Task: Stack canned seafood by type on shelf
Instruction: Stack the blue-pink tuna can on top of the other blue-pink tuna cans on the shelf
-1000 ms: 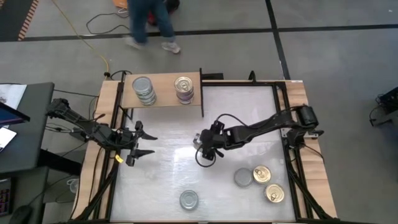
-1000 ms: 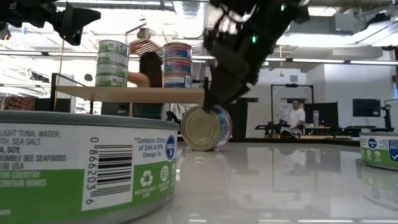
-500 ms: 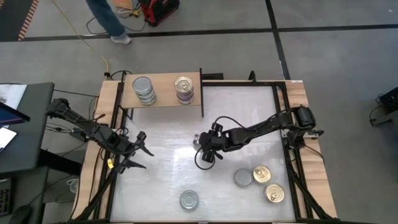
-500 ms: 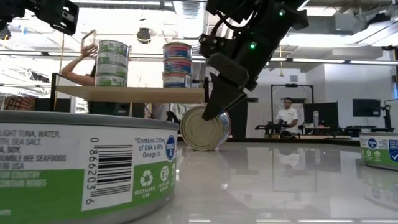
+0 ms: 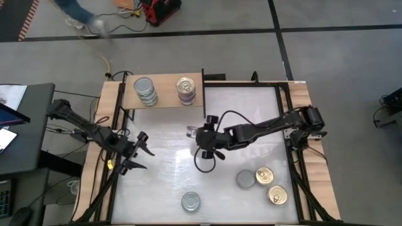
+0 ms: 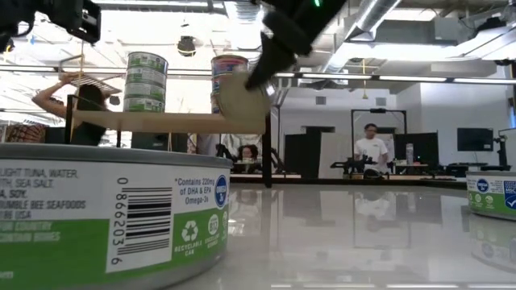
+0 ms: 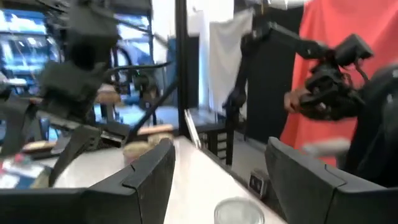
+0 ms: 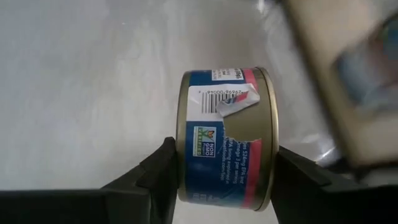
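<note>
Lifted since a sec ago: the blue-label tin (image 8: 224, 140) was on its edge on the worktop (image 5: 251, 113), now it's off the surface, pinched betw the right end effector (image 5: 200, 135) fingers (image 8: 155, 171), held near the shelf (image 5: 164, 100) front corner. Low view shows the tin's pale end (image 6: 240, 98) raised level w/ the shelf board. Torn label patch shows on the tin in right wrist view. Left end effector (image 5: 139, 152) has shifted slightly toward the front, near the left worktop edge, jaws spread, holding nothing. On the shelf: silver-lid stack (image 5: 145, 91) & gold-lid stack (image 5: 186, 89), apart. Loose on the worktop: silver-lid tin (image 5: 190, 201) near front edge, another silver-lid tin (image 5: 245, 179) just beside 2 gold-lid tins (image 5: 271, 186) at front right. Person's legs (image 5: 78, 14) blurred beyond the worktop
</note>
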You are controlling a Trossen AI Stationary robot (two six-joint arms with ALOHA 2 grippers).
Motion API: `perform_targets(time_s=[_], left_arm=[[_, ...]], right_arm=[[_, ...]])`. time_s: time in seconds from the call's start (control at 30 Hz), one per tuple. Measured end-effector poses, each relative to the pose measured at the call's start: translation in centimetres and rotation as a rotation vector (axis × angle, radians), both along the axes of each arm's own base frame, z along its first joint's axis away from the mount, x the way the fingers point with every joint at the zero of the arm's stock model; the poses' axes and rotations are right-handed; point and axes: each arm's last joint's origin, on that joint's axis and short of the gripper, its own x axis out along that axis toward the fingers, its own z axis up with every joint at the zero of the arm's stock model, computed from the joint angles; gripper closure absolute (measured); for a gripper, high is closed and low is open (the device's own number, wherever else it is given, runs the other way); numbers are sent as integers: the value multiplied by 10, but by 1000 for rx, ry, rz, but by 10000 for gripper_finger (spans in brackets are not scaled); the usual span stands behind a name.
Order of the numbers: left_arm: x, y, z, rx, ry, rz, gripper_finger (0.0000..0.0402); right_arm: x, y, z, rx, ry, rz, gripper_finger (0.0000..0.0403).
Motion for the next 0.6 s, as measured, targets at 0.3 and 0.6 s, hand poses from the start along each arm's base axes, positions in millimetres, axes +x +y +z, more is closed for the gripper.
perform_targets(time_s=[0.3, 0.6], left_arm=[[-1, 5, -27, -173, 54, 122, 162], [1, 7, -37, -131, 138, 203, 162]], right_arm=[[16, 2, 75, -580, -21, 40, 177], [27, -56, 104, -883, 54, 23, 174]])
